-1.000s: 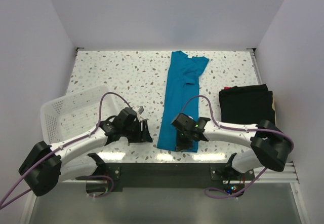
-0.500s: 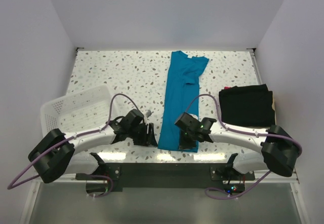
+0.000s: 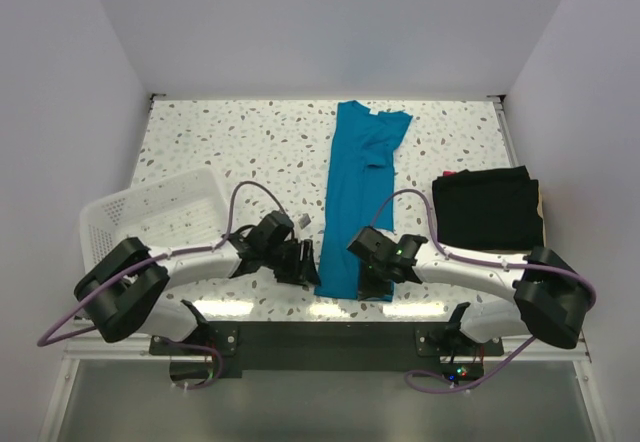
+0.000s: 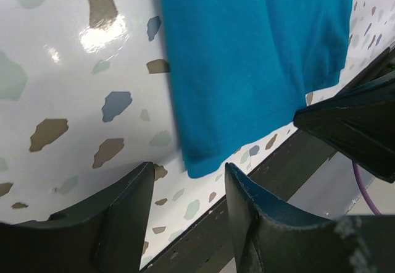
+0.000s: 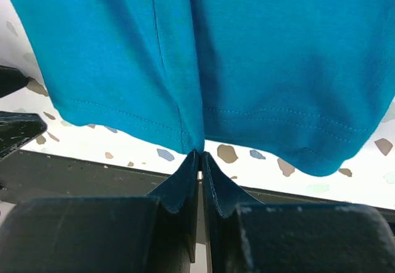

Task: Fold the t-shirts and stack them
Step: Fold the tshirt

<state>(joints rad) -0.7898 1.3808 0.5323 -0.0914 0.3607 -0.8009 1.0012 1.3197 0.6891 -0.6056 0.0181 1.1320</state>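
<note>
A teal-blue cloth t-shirt lies on the white speckled table. It is folded into a long, thin strip. The strip runs from the far edge of the table down to the near edge, about in the middle. Its near end sits between the two arms.

The right pincer is at the near end of the strip. In the right wrist view the two fingers of the right pincer are pressed together. They pinch the bottom hem of the teal-blue cloth t-shirt where a fold line meets the edge.

The left pincer is just beside the near left corner of the strip. In the left wrist view the fingers of the left pincer are apart. The corner of the teal-blue cloth t-shirt sits in the gap by their tips. I cannot tell if they touch it.

A black cloth t-shirt lies folded in a flat square on the right side of the table, well apart from the strip. A white plastic mesh basket sits on the left side.
</note>
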